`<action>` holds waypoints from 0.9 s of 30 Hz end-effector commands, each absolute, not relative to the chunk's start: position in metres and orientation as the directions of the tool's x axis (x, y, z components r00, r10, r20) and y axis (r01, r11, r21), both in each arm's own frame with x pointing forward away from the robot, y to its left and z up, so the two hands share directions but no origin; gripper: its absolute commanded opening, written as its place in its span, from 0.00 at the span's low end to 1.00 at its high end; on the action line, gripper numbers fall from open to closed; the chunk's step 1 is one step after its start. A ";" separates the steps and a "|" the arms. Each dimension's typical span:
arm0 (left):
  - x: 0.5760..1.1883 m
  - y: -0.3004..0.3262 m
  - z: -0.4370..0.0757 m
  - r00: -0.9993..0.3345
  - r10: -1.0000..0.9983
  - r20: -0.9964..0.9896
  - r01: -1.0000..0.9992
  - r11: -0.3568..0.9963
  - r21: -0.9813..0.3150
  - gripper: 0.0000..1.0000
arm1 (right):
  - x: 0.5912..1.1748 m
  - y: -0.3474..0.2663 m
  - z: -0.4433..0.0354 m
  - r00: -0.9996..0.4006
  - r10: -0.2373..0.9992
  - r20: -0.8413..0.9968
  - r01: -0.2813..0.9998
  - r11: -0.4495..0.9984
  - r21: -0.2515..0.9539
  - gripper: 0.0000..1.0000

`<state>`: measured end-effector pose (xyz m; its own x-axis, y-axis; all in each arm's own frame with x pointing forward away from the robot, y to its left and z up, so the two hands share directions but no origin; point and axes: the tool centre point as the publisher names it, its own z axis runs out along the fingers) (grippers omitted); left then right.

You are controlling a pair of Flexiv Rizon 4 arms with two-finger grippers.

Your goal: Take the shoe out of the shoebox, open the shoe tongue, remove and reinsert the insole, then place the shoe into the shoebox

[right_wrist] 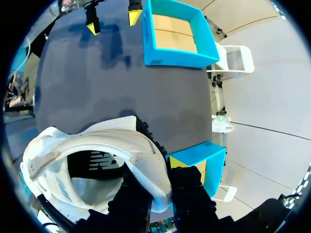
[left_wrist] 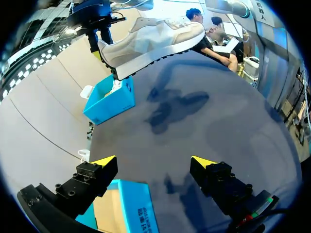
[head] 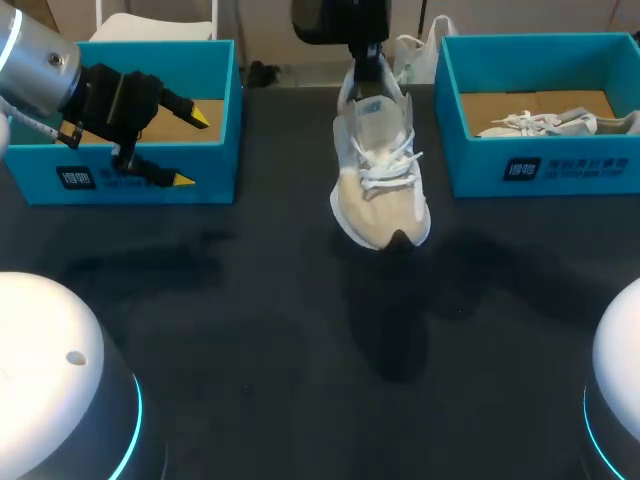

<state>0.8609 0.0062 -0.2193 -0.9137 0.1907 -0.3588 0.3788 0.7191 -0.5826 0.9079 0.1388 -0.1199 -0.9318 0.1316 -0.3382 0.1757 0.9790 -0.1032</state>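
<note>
A beige and white shoe point(head: 380, 175) hangs roughly level above the middle of the table, its toe well above the surface. My right gripper point(head: 368, 65) is shut on its heel from above. In the right wrist view my right gripper point(right_wrist: 156, 175) pinches the heel collar of the shoe point(right_wrist: 92, 155), and the dark insole shows inside. My left gripper point(head: 192, 148) stands open at the front right corner of the left blue shoebox point(head: 215, 60), holding nothing. In the left wrist view my left gripper point(left_wrist: 154, 161) is wide open over that shoebox's corner point(left_wrist: 133, 208), with the shoe point(left_wrist: 150, 39) far ahead.
A second blue shoebox point(head: 480, 165) stands at the back right with another pale shoe point(head: 545, 122) inside. The left shoebox point(right_wrist: 175, 34) shows only its cardboard bottom. Dark tabletop point(head: 300, 330) lies between and in front of the boxes.
</note>
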 end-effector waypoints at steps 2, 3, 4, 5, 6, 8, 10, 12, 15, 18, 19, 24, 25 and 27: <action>0.861 0.006 -0.219 -0.914 0.192 -0.358 0.379 0.721 -0.581 1.00 | 0.908 0.138 -0.118 -0.933 0.132 -0.336 0.175 0.979 -0.103 0.00; 0.861 0.006 -0.219 -0.914 0.192 -0.358 0.379 0.721 -0.581 1.00 | 0.908 0.138 -0.118 -0.933 0.132 -0.336 0.175 0.979 -0.103 0.00; 0.861 0.006 -0.219 -0.914 0.192 -0.358 0.379 0.721 -0.581 1.00 | 0.910 0.136 -0.119 -0.932 0.143 -0.332 0.187 0.977 -0.104 0.00; 0.861 0.006 -0.219 -0.914 0.192 -0.358 0.379 0.721 -0.581 1.00 | 0.913 0.130 -0.119 -0.929 0.167 -0.330 0.209 0.973 -0.099 0.00; 0.861 0.006 -0.219 -0.914 0.192 -0.358 0.379 0.721 -0.581 1.00 | 0.916 0.127 -0.119 -0.926 0.176 -0.334 0.221 0.970 -0.102 0.00; 0.861 0.006 -0.219 -0.914 0.192 -0.358 0.379 0.721 -0.581 1.00 | 0.922 0.120 -0.117 -0.920 0.185 -0.346 0.232 0.968 -0.098 0.00; 0.861 0.006 -0.219 -0.914 0.192 -0.358 0.379 0.721 -0.581 1.00 | 0.930 0.111 -0.117 -0.917 0.187 -0.352 0.235 0.967 -0.099 0.00; 0.861 0.006 -0.219 -0.914 0.192 -0.358 0.379 0.721 -0.581 1.00 | 0.939 0.098 -0.116 -0.910 0.192 -0.367 0.238 0.968 -0.085 0.00; 0.861 0.006 -0.219 -0.914 0.192 -0.358 0.379 0.721 -0.581 1.00 | 0.956 0.071 -0.117 -0.914 0.169 -0.368 0.212 0.974 -0.078 0.00; 0.861 0.006 -0.219 -0.914 0.192 -0.358 0.379 0.721 -0.581 1.00 | 0.973 0.051 -0.118 -0.920 0.138 -0.367 0.180 0.980 -0.082 0.00; 0.861 0.006 -0.219 -0.914 0.192 -0.358 0.379 0.721 -0.581 1.00 | 0.979 0.044 -0.119 -0.923 0.129 -0.364 0.170 0.982 -0.083 0.00; 0.861 0.006 -0.219 -0.914 0.192 -0.358 0.379 0.721 -0.581 1.00 | 1.005 0.015 -0.122 -0.933 0.077 -0.350 0.115 0.989 -0.090 0.00; 0.861 0.006 -0.219 -0.914 0.192 -0.358 0.379 0.721 -0.581 1.00 | 1.010 0.008 -0.122 -0.936 0.073 -0.343 0.110 0.990 -0.089 0.00; 0.861 0.006 -0.219 -0.914 0.192 -0.358 0.379 0.721 -0.581 1.00 | 1.024 -0.009 -0.125 -0.942 0.044 -0.333 0.080 0.992 -0.096 0.00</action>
